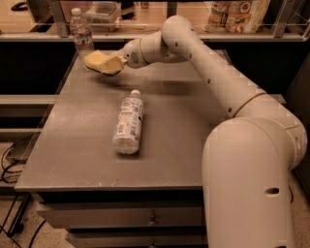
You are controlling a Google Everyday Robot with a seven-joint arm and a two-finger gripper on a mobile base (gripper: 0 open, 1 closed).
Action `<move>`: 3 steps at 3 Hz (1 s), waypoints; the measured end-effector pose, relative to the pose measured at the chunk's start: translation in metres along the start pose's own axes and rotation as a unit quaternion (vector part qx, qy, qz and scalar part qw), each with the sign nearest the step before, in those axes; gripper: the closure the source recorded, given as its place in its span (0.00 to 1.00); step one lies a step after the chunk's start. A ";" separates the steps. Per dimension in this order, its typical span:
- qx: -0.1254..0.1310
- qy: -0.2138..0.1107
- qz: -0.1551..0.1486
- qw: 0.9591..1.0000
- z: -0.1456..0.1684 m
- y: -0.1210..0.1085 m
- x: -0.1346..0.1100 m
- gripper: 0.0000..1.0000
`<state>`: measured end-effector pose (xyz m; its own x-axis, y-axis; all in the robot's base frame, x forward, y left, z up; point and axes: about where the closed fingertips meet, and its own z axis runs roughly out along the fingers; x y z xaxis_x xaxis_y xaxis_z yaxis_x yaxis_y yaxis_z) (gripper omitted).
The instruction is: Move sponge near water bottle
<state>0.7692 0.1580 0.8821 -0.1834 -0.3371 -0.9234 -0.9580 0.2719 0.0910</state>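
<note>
The pale yellow sponge [98,61] is in my gripper [112,64], just above the table's far left part. The gripper is opening to release the sponge. The slim clear water bottle [81,35] with a white cap stands upright at the table's far left corner. The sponge hangs just to the right of the bottle and slightly in front of it, close to its base.
A fatter bottle with a large white label [129,123] lies on its side in the middle of the grey table [193,135]. My arm [213,72] reaches across from the right. A shelf with packages [232,12] runs behind the table.
</note>
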 end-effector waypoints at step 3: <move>0.045 0.021 -0.001 0.999 -0.002 -0.017 0.008 0.00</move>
<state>0.7837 0.1483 0.8736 -0.1915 -0.3749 -0.9071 -0.9351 0.3505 0.0525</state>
